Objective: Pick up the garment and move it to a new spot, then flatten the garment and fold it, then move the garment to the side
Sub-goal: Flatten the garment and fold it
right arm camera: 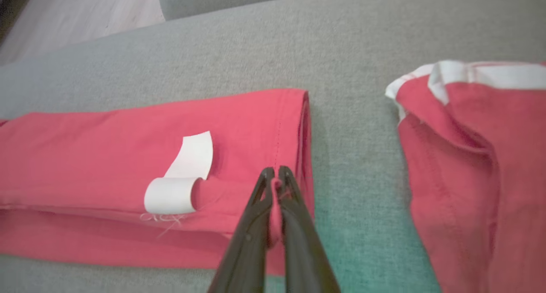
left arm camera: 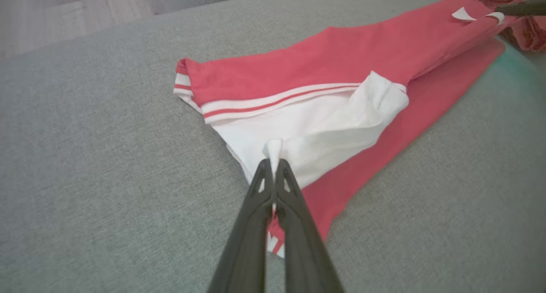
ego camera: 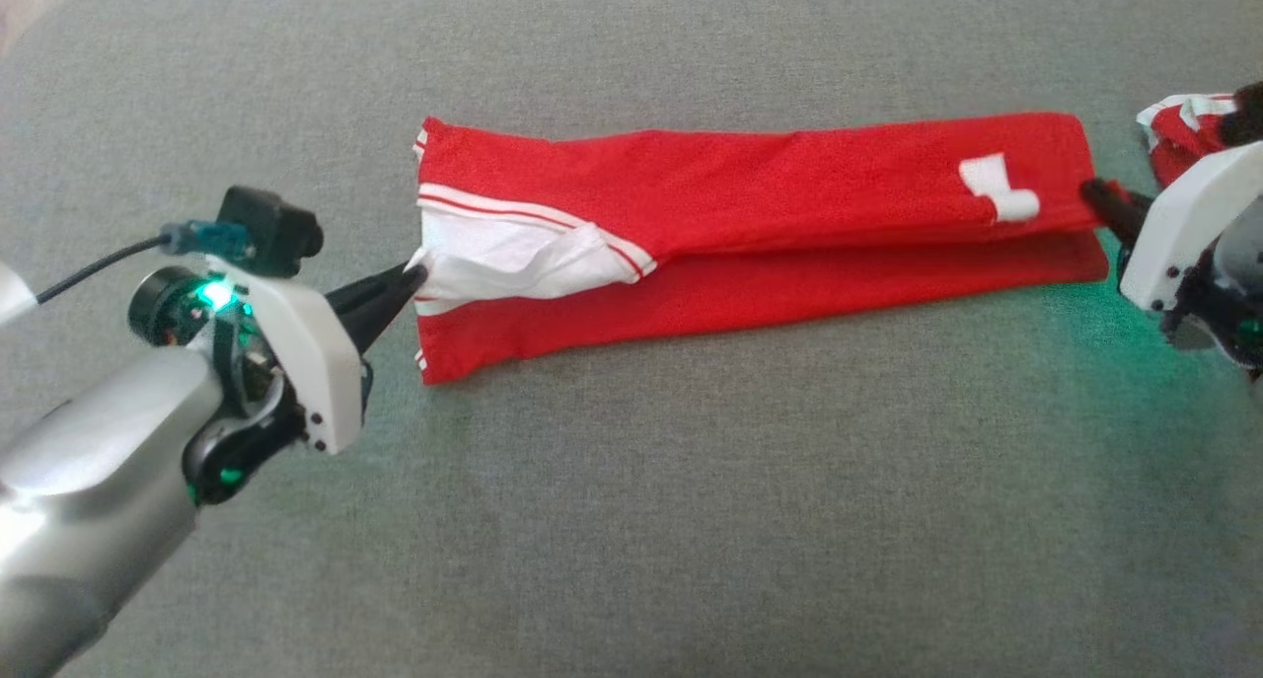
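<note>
One broad grey upholstered surface carries everything. Across its middle the red garment lies flattened and folded lengthwise into a long band, so moving and flattening look done. Cross-folds and the shift aside remain. Another red garment sits at the right edge. The left pincer is clamped on the white lining, the right pincer on the opposite hem.
</note>
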### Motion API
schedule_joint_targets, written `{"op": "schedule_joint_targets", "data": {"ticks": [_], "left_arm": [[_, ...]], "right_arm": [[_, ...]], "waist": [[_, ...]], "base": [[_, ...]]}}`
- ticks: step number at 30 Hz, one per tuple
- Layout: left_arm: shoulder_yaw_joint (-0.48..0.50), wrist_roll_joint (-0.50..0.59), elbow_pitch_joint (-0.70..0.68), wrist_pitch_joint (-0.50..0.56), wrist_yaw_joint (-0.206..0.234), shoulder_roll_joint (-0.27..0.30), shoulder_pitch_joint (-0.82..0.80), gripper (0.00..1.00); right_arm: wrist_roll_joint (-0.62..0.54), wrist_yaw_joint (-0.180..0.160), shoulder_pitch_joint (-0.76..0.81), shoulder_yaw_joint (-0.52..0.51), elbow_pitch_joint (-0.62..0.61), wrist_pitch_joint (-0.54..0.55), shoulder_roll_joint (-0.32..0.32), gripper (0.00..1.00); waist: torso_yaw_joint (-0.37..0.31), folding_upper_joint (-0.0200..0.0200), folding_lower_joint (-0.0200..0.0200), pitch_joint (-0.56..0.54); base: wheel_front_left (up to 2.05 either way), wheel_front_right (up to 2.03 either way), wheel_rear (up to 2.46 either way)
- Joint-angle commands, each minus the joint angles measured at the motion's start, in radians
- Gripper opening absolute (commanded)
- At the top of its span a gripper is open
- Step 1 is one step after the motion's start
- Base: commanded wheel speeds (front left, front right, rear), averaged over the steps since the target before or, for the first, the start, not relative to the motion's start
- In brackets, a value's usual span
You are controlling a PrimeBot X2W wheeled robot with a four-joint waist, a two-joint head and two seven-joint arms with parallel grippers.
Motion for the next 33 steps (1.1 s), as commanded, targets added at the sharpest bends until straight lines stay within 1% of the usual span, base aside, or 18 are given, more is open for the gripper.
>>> {"op": "schedule_joint_targets", "data": {"ticks": [1, 9, 10, 11, 14, 17, 20, 22, 23, 25, 27, 29, 31, 33], "left_arm": [[0.038, 0.001, -0.017, 0.004, 0.002, 0.057, -0.040, 0.00], [0.003, -0.010, -0.029, 0.061, 0.002, 0.056, -0.021, 0.00], [0.001, -0.005, -0.029, 0.058, 0.006, 0.055, -0.020, 0.27], [0.001, 0.005, -0.027, 0.047, 0.013, 0.052, -0.020, 1.00], [0.011, 0.025, -0.013, -0.002, 0.039, 0.041, -0.017, 1.00], [0.052, 0.039, 0.007, -0.101, 0.084, 0.020, -0.019, 1.00], [0.116, 0.049, 0.034, -0.246, 0.145, -0.012, -0.020, 1.00], [0.160, 0.049, 0.050, -0.348, 0.179, -0.035, -0.013, 1.00], [0.160, 0.049, 0.050, -0.348, 0.179, -0.035, -0.013, 1.00], [0.204, 0.045, 0.061, -0.438, 0.210, -0.059, 0.000, 1.00], [0.258, 0.033, 0.062, -0.479, 0.229, -0.087, 0.022, 1.00], [0.322, 0.047, 0.050, -0.492, 0.245, -0.111, 0.045, 1.00], [0.447, 0.096, 0.006, -0.493, 0.262, -0.152, 0.083, 1.00], [0.548, 0.177, -0.032, -0.494, 0.272, -0.191, 0.152, 1.00]], "right_arm": [[0.006, -0.001, 0.008, 0.009, -0.030, 0.007, -0.033, 0.00], [0.020, -0.001, 0.029, 0.038, -0.038, 0.071, -0.034, 0.00], [0.020, -0.001, 0.029, 0.037, -0.034, 0.071, -0.033, 0.11], [0.024, -0.001, 0.030, 0.033, -0.027, 0.076, -0.030, 1.00], [0.046, -0.001, 0.029, 0.015, -0.032, 0.066, -0.016, 1.00], [0.050, -0.001, 0.020, -0.005, -0.041, 0.029, -0.014, 1.00], [0.055, -0.001, 0.006, -0.040, -0.055, -0.048, -0.005, 1.00], [0.053, -0.001, -0.004, -0.069, -0.068, -0.124, 0.009, 1.00], [0.053, -0.001, -0.004, -0.069, -0.068, -0.124, 0.009, 1.00], [0.049, -0.001, -0.010, -0.094, -0.087, -0.209, 0.028, 1.00], [0.041, -0.001, -0.007, -0.113, -0.112, -0.294, 0.051, 1.00], [0.027, -0.001, 0.001, -0.135, -0.137, -0.386, 0.071, 1.00], [-0.009, -0.001, 0.013, -0.149, -0.155, -0.481, 0.086, 1.00], [-0.051, -0.001, 0.032, -0.160, -0.167, -0.567, 0.111, 1.00]], "waist": [[-0.002, -0.0001, 0.0001, 0.001], [-0.014, -0.0001, 0.0001, 0.006], [-0.016, -0.0001, 0.0001, 0.005], [-0.017, -0.0001, 0.0001, 0.005], [-0.024, -0.0001, 0.0001, -0.003], [-0.029, -0.0001, 0.0001, -0.015], [-0.034, -0.0001, 0.0001, -0.030], [-0.037, -0.0001, 0.0001, -0.043], [-0.037, -0.0001, 0.0001, -0.043], [-0.039, -0.0001, 0.0001, -0.057], [-0.040, -0.0001, 0.0001, -0.072], [-0.039, -0.0001, 0.0001, -0.083], [-0.037, -0.0001, 0.0001, -0.092], [-0.037, -0.0001, 0.0001, -0.102]], "base": [[0.00, 0.00, 0.00], [0.00, 0.00, 0.00], [0.00, 0.00, 0.00], [0.00, 0.00, 0.00], [0.00, 0.00, 0.00], [0.00, 0.00, 0.00], [0.00, 0.00, 0.00], [0.00, 0.00, 0.00], [0.00, 0.00, 0.00], [0.00, 0.00, 0.00], [0.00, 0.00, 0.00], [0.00, 0.00, 0.00], [0.00, 0.00, 0.00], [0.00, 0.00, 0.00]]}}
